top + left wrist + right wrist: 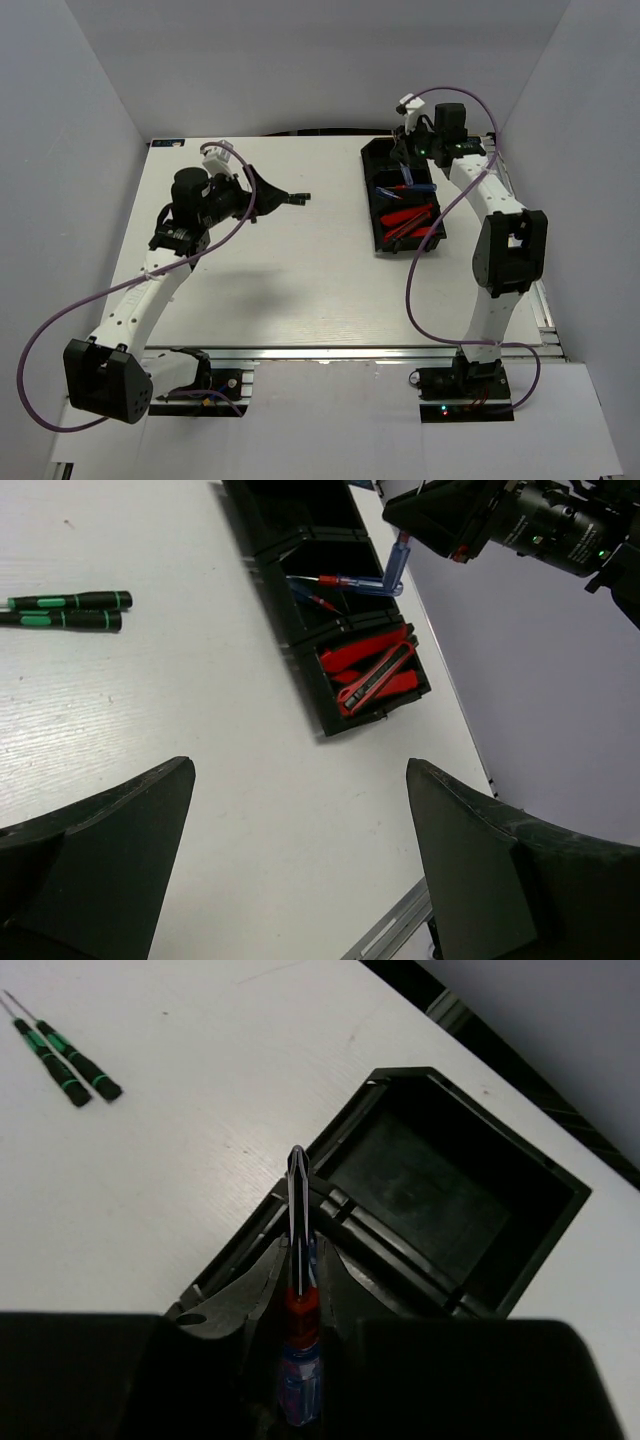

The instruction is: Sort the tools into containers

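White table [300, 290] | right gripper [300, 1255] pinching blue-handled screwdriver [300, 1312] above black tray [370, 205], 2 o'clock | left gripper [300, 770] spread wide | two green-banded screwdrivers [70, 610] lying on table, 11 o'clock.

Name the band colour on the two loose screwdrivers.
Green bands on the black screwdrivers; left wrist view shows it best.
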`<state>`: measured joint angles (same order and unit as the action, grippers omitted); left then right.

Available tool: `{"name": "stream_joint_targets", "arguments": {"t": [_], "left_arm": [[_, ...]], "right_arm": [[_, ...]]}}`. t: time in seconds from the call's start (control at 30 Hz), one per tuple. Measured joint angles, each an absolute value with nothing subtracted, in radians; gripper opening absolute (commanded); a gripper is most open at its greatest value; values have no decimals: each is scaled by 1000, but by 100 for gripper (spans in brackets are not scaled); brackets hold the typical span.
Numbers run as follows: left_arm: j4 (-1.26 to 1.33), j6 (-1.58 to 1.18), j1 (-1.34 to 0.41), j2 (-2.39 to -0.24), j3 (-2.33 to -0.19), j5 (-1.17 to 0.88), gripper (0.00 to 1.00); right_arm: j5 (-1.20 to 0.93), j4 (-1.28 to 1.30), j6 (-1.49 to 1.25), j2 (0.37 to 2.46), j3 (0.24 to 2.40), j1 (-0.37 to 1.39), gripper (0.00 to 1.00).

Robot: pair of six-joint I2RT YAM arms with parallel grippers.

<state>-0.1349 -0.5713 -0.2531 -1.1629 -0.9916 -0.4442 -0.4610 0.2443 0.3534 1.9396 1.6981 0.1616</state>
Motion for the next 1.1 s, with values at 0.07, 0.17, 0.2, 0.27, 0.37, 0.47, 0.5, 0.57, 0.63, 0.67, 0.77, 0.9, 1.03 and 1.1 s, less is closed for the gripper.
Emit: {"name": "stream_joint_targets", "arguments": {"t": [0.07, 0.17, 0.2, 0.27, 0.37, 0.47, 0.5, 0.57, 0.63, 0.67, 0.77, 0.9, 1.03, 1.1], "left_arm": [[-140, -569, -249, -1158, -979, -438, 98], [-156, -569, -248, -1155, -956, -430, 98], [-161, -569, -248, -1155, -949, -428, 98], [-173, -569, -246, -1155, -939, -424, 98], [-180, -569, -243, -1154, -931, -420, 98], [-181, -569, -239, -1153, -926, -418, 98], [-183, -569, -238, -1153, -926, -418, 98], [-183, -569, -237, -1153, -926, -418, 98], [-183, -569, -234, -1153, -926, -418, 98], [-183, -569, -232, -1153, -926, -418, 98], [-183, -569, -230, -1154, -926, -418, 98], [-183, -568, -224, -1154, -925, -416, 98], [-204, -564, -213, -1158, -925, -396, 98], [-222, -564, -204, -1170, -925, -375, 98]], "right_arm": [[-431, 223, 375, 1949, 1697, 165, 0], [-410, 198, 395, 1973, 1697, 169, 0], [-405, 195, 402, 1985, 1697, 171, 0], [-397, 184, 410, 2007, 1691, 173, 0], [-390, 176, 428, 2027, 1665, 174, 0], [-387, 176, 440, 2039, 1650, 174, 16], [-387, 175, 446, 2044, 1648, 174, 27], [-387, 175, 455, 2049, 1645, 174, 36], [-388, 174, 467, 2053, 1644, 174, 43], [-389, 174, 473, 2053, 1642, 174, 45], [-395, 172, 492, 2053, 1633, 174, 49], [-399, 177, 506, 2052, 1610, 174, 51], [-425, 192, 506, 2043, 1609, 174, 68], [-465, 236, 513, 2025, 1621, 174, 89]]}}
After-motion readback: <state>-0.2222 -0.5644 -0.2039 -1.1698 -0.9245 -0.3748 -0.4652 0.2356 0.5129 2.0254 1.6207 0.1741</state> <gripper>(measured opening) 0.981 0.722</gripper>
